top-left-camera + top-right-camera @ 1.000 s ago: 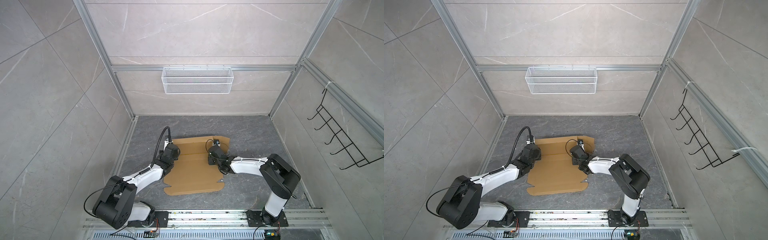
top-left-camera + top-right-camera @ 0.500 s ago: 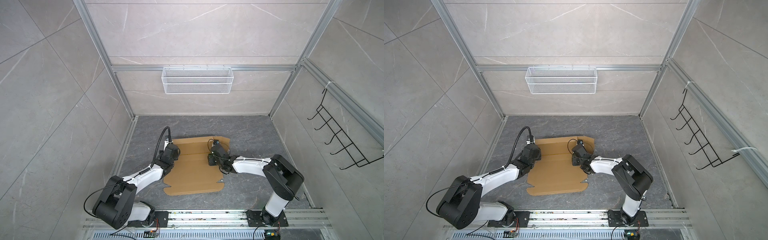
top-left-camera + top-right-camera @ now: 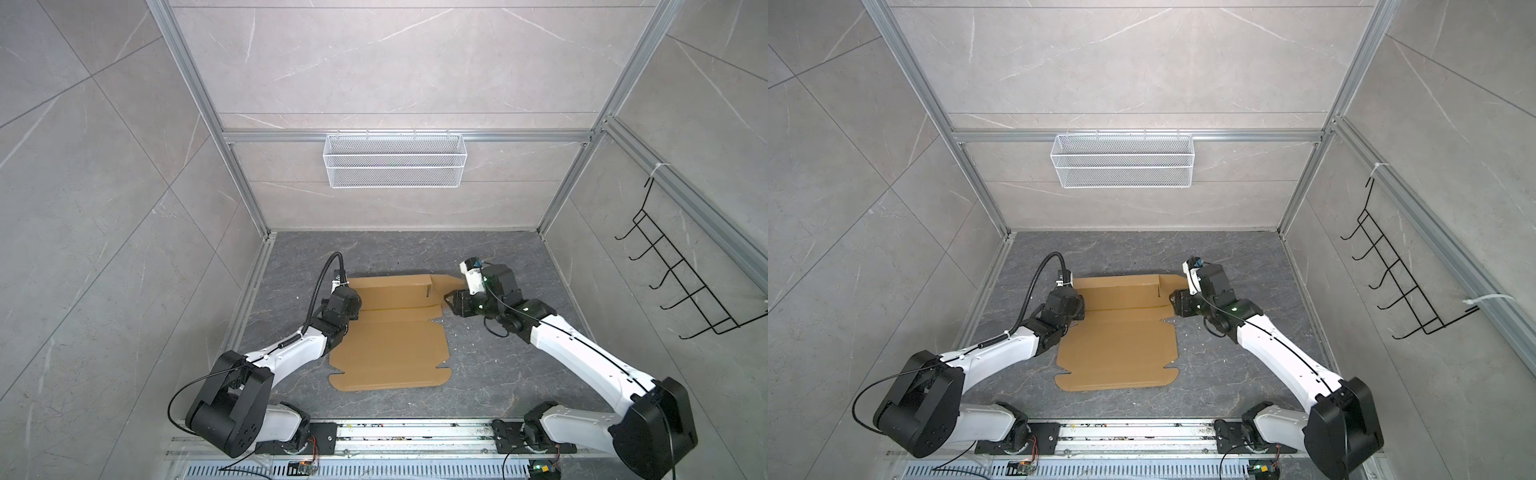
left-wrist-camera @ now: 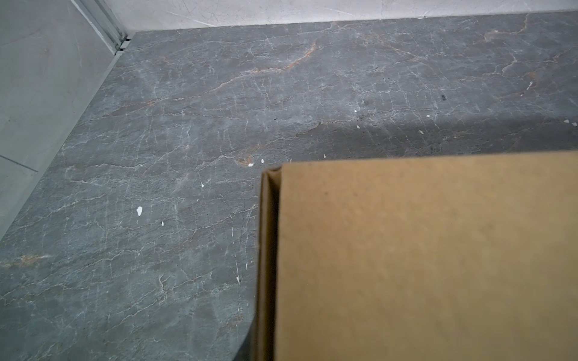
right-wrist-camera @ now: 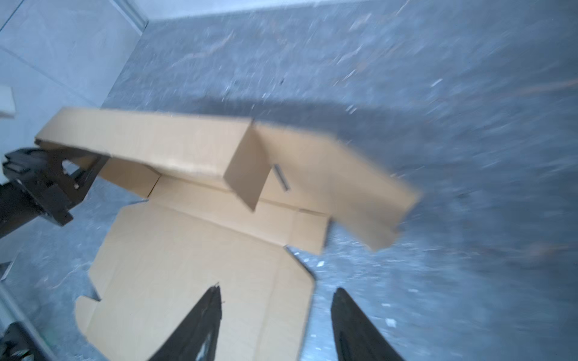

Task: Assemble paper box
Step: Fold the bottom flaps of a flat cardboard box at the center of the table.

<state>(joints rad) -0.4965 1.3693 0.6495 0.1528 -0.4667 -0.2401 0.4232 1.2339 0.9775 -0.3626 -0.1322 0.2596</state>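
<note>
The paper box (image 3: 388,345) (image 3: 1121,345) is a brown cardboard sheet lying flat on the grey floor. Its far strip is folded up into a raised wall (image 5: 150,140). My left gripper (image 3: 352,311) (image 3: 1077,309) (image 5: 72,175) sits at the left end of that wall, shut on the cardboard. Its fingers are hidden in the left wrist view, where cardboard (image 4: 422,250) fills the near side. My right gripper (image 3: 448,300) (image 3: 1172,305) (image 5: 278,297) hangs open at the sheet's right edge. One of its fingers (image 5: 212,312) is over the cardboard, and it holds nothing.
A white wire mesh basket (image 3: 394,160) hangs on the back wall and a black hook rack (image 3: 681,282) on the right wall. Tiled walls close in the floor (image 3: 478,257) on three sides. The arms' base rail (image 3: 374,436) runs along the front.
My right gripper has opened and drawn back to the right, off the middle of the cardboard to its right edge. The left arm has stayed put.
</note>
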